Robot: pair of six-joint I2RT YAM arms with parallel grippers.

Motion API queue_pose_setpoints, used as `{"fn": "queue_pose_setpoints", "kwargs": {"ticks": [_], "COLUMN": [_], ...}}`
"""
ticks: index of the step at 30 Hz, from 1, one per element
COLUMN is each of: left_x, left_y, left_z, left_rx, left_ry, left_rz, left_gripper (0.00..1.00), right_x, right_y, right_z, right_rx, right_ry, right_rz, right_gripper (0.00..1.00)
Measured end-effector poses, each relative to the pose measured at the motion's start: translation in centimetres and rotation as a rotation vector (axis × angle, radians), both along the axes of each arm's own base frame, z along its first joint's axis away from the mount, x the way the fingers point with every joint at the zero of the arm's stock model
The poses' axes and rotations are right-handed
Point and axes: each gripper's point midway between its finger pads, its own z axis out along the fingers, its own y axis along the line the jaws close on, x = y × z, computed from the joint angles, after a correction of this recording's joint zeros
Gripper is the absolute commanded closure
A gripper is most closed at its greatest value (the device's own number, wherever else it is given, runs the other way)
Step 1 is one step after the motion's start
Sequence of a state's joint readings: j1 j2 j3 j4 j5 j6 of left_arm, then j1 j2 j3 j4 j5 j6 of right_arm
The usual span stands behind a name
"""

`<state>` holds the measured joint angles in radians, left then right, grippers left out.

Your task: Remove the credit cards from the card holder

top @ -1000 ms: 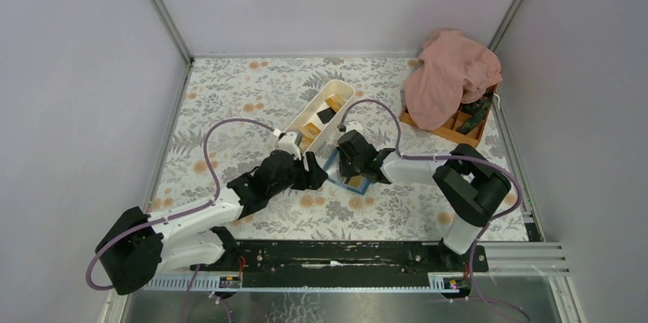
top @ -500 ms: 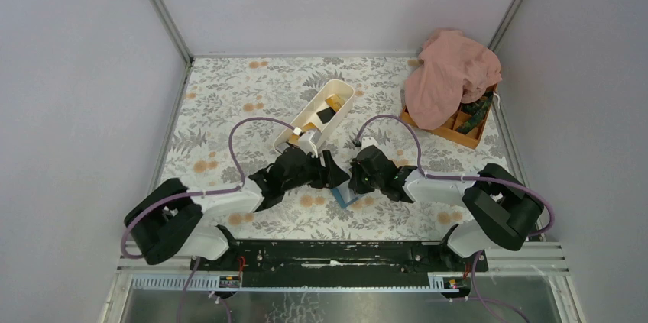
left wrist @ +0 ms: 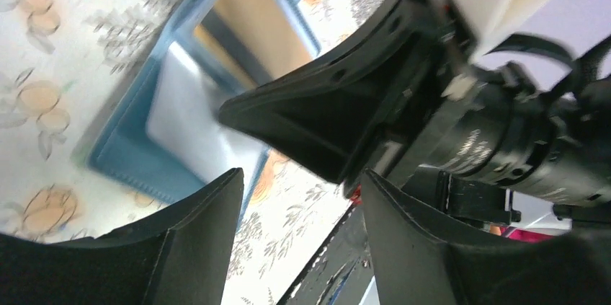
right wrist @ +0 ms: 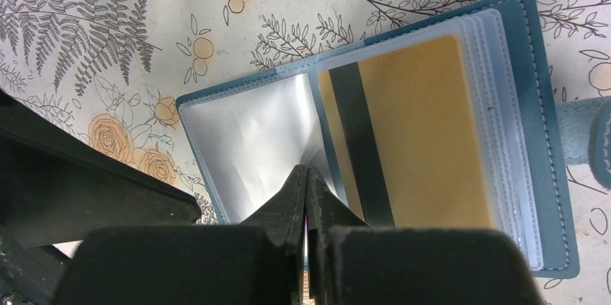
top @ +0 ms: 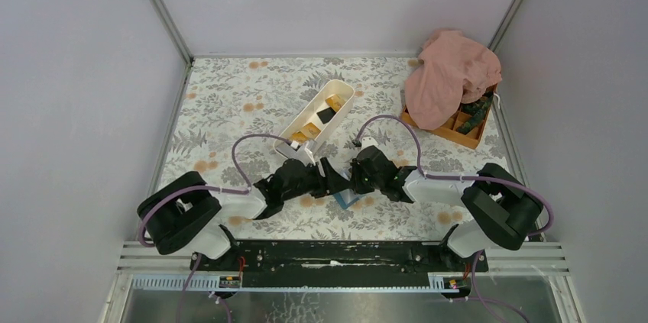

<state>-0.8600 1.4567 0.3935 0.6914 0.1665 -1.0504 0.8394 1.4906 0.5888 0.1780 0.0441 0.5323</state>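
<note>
The blue card holder (right wrist: pixel 547 175) lies open on the flowered table, also seen as a blue patch (top: pixel 346 200) between the two arms. An orange-yellow credit card (right wrist: pixel 432 132) with a black stripe sits in its clear right-hand sleeves; the left sleeve (right wrist: pixel 245 132) looks empty. My right gripper (right wrist: pixel 306 172) is shut, its tips resting on that sleeve close to the fold. My left gripper (left wrist: pixel 299 179) stands open just left of the holder (left wrist: pixel 122 157), facing the right gripper (left wrist: pixel 339 114), with nothing between its fingers.
A long white tray (top: pixel 338 91) with orange and black cards stands behind the grippers. At the back right an orange compartment box (top: pixel 456 133) lies partly under a pink cloth (top: pixel 451 75). The black base rail (top: pixel 336 254) runs along the near edge.
Both grippers and the card holder have shifted toward the near edge. The left arm has folded back and its gripper has closed in on the holder from the left.
</note>
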Motion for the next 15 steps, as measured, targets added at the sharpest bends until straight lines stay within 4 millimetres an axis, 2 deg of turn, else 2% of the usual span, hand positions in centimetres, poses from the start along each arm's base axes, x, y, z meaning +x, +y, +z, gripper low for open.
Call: {"fn": "queue_pose_setpoints", "kwargs": {"ticks": [3, 7, 11, 15], "left_x": [-0.7, -1.7, -1.2, -0.9], "left_y": [0.9, 3.0, 2.7, 1.8], "left_z": [-1.5, -4.7, -4.7, -4.6], "left_rx": [0.008, 0.034, -0.016, -0.080], "left_ry": [0.051, 0.153, 0.181, 0.198], "left_rz": [0.042, 0.124, 0.164, 0.164], "left_gripper": [0.32, 0.32, 0.32, 0.32], "right_x": [0.0, 0.4, 0.8, 1.2], "right_y": [0.0, 0.1, 0.2, -0.1], "right_z": [0.1, 1.1, 2.8, 3.9], "right_rx": [0.002, 0.018, 0.049, 0.058], "right_ry": [-0.002, -0.029, -0.071, -0.104], "right_rz": [-0.001, -0.009, -0.018, -0.030], "right_gripper": [0.95, 0.89, 0.83, 0.86]}}
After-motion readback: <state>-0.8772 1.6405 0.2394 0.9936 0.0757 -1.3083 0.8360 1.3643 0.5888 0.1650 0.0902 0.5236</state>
